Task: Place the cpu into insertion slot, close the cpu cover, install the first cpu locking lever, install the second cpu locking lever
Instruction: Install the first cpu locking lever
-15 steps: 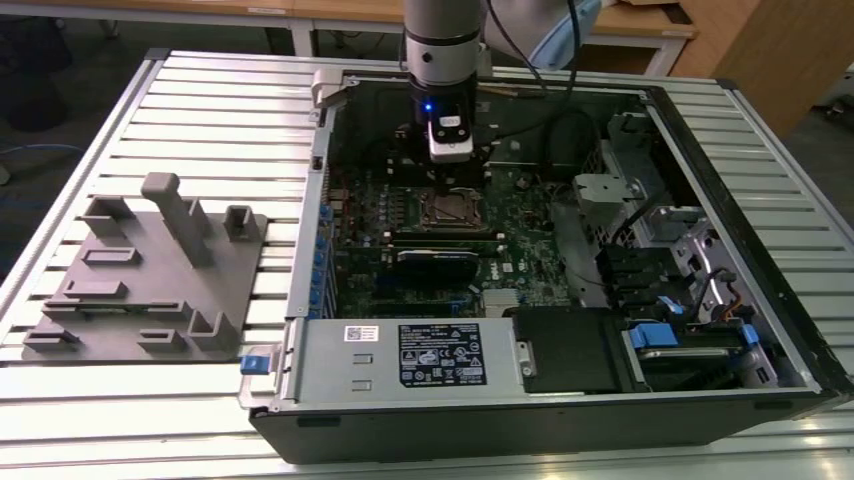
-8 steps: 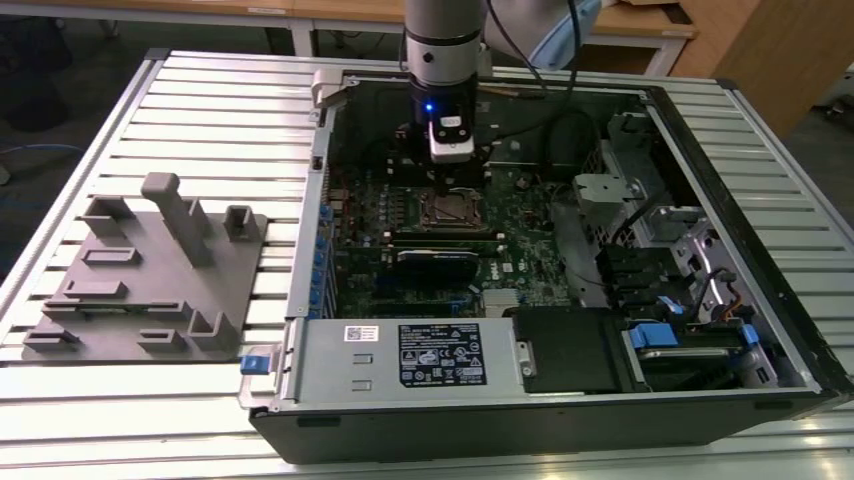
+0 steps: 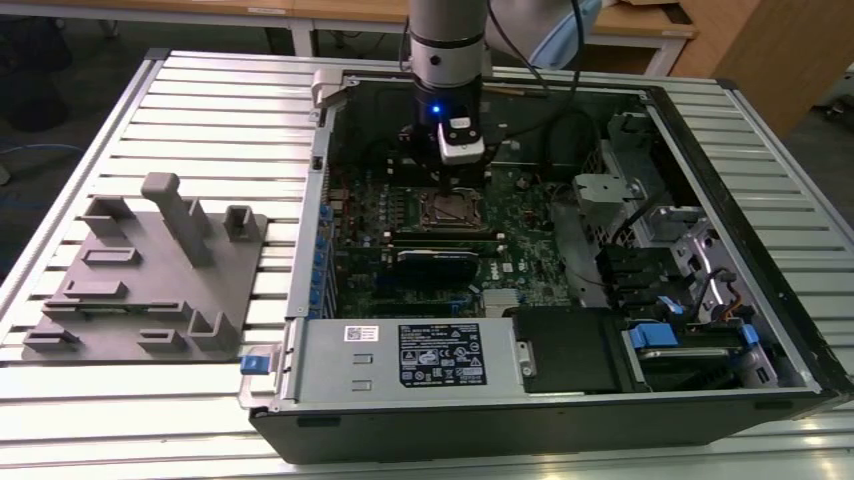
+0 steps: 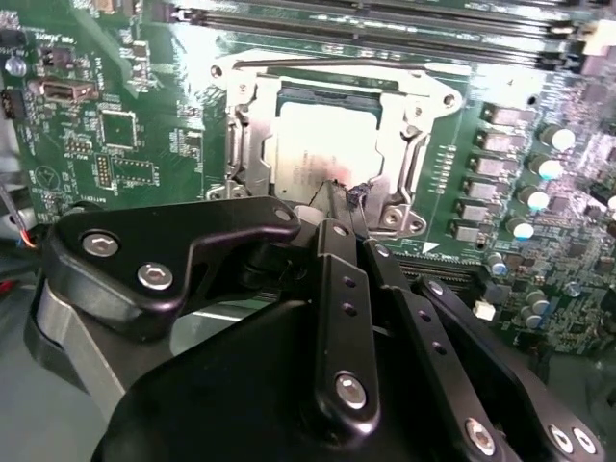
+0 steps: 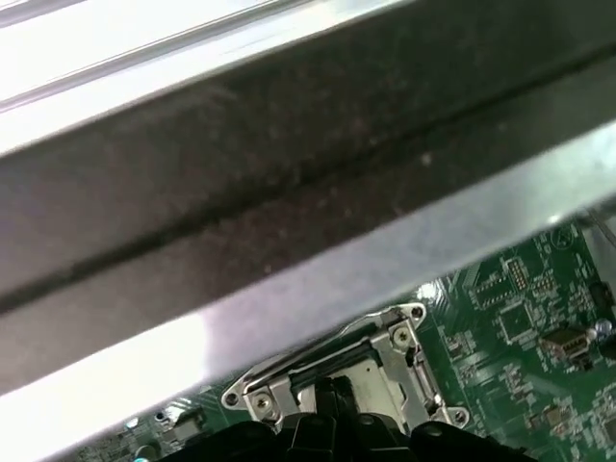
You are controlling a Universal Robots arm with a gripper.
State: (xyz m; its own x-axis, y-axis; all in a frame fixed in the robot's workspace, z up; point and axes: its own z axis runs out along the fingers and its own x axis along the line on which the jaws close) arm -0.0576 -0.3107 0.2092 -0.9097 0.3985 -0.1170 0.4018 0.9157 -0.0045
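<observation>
cpu (image 4: 322,144) is seated in the insertion slot (image 3: 454,222), silvery top showing through the window of the cpu cover (image 4: 246,130), which lies flat over it.

Second wrist view: gripper (image 4: 342,194) has its black fingers (image 4: 337,279) converging to a point, jaws closed tip to tip. The tips are right at the cover's edge on the side away from the memory slots (image 4: 385,17), at or just over the chip's rim. Can't tell if anything thin is pinched. A wire locking lever (image 4: 327,65) runs along the cover edge nearest the memory slots.

First wrist view: dark case wall (image 5: 289,221) across most of it, below that the socket frame (image 5: 404,337) on green board, with the finger tip at its middle.

Exterior view gives the context: arm (image 3: 447,40) coming straight down into an open computer case (image 3: 747,200) on a slatted metal table (image 3: 134,420), blue light (image 3: 434,108) lit on the wrist. Grey fixture plate (image 3: 147,280) sits on the table at the exterior view's left, close beside the case.

Writing: a black-and-white label (image 3: 441,368) on the power supply.
</observation>
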